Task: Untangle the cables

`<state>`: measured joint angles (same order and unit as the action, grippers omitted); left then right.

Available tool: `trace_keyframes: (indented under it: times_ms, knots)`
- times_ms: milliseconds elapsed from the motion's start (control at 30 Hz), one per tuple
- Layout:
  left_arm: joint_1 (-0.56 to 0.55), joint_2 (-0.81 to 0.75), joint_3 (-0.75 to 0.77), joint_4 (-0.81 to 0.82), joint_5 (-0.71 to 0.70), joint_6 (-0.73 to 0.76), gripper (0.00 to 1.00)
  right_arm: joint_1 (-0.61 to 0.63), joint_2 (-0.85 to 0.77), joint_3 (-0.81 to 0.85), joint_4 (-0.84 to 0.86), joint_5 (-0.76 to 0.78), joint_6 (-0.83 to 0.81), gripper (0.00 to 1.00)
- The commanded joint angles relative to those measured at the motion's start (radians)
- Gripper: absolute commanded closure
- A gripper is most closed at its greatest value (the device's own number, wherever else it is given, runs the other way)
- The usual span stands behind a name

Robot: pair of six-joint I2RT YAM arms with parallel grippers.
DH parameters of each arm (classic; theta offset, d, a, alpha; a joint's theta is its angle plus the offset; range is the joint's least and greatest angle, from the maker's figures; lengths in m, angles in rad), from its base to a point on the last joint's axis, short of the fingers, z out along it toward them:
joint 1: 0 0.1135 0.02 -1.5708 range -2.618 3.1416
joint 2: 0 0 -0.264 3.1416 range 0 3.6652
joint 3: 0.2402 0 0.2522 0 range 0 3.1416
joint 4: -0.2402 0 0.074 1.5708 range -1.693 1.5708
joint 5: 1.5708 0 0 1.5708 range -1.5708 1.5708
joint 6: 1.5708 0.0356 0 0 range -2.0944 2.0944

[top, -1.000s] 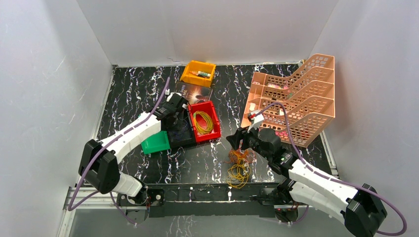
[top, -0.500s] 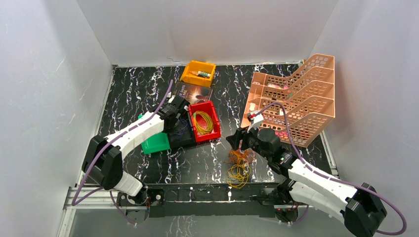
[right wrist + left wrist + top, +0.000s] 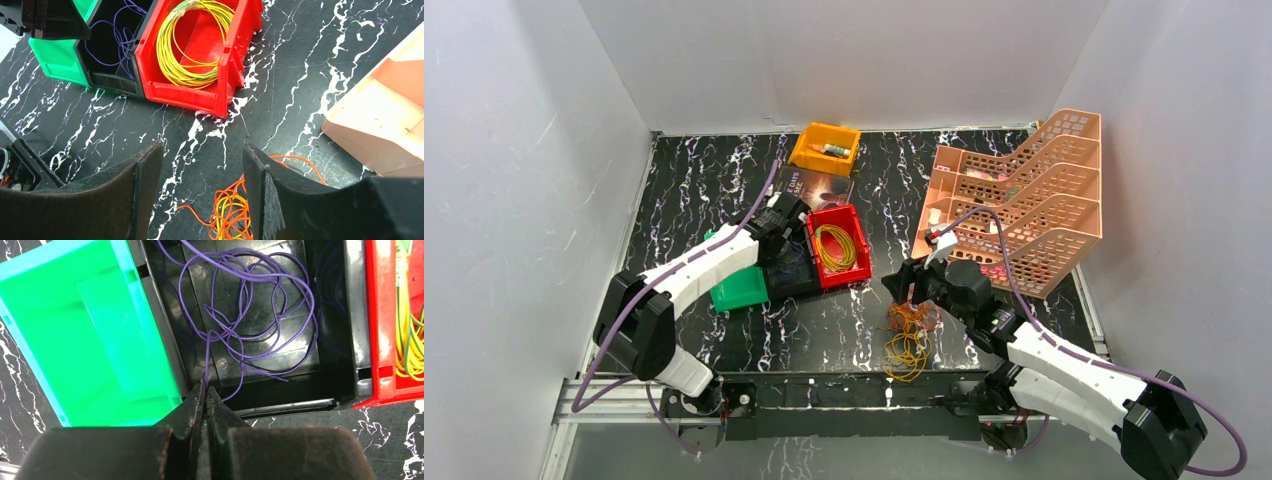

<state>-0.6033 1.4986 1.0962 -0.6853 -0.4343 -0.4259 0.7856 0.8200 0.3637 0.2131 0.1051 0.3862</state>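
Note:
A loose purple cable (image 3: 250,315) lies in a black bin (image 3: 330,365) between a green bin (image 3: 100,330) and a red bin (image 3: 380,340). One strand of it runs straight into the tips of my left gripper (image 3: 205,385), which is shut on it at the bin's near wall. In the top view the left gripper (image 3: 790,232) hangs over that black bin (image 3: 789,275). A yellow cable coil (image 3: 175,55) rests in the red bin (image 3: 200,95). My right gripper (image 3: 200,150) stands open just above a tangle of orange and yellow cables (image 3: 232,210) on the table, and that tangle (image 3: 909,335) lies near the front edge.
A salmon tiered file rack (image 3: 1024,210) fills the right back of the table, close behind my right arm. A small yellow bin (image 3: 824,150) with small items and a dark book (image 3: 819,187) sit at the back. White walls enclose three sides.
My left gripper has closed from half open to shut, pinching the purple strand. The left arm shifted slightly. The right arm and the orange-yellow tangle have not moved.

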Motion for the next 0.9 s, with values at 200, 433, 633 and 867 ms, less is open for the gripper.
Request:
trace_keyframes:
  times_ms: [200, 433, 633, 867]
  knots:
    - [0.029, 0.068, 0.083, 0.071, -0.012, 0.062, 1.0, -0.002, -0.007, 0.021, 0.048, 0.008, -0.002, 0.32]
    - [0.1, 0.193, 0.097, 0.169, 0.042, 0.101, 1.0, -0.002, -0.015, 0.024, 0.033, 0.017, -0.008, 0.32]
    - [0.114, 0.214, 0.115, 0.167, 0.028, 0.121, 1.0, -0.002, -0.027, 0.024, 0.026, 0.03, -0.011, 0.32]
    - [0.115, 0.136, 0.148, 0.124, 0.004, 0.128, 0.81, -0.003, -0.021, 0.025, 0.029, 0.034, -0.008, 0.32]
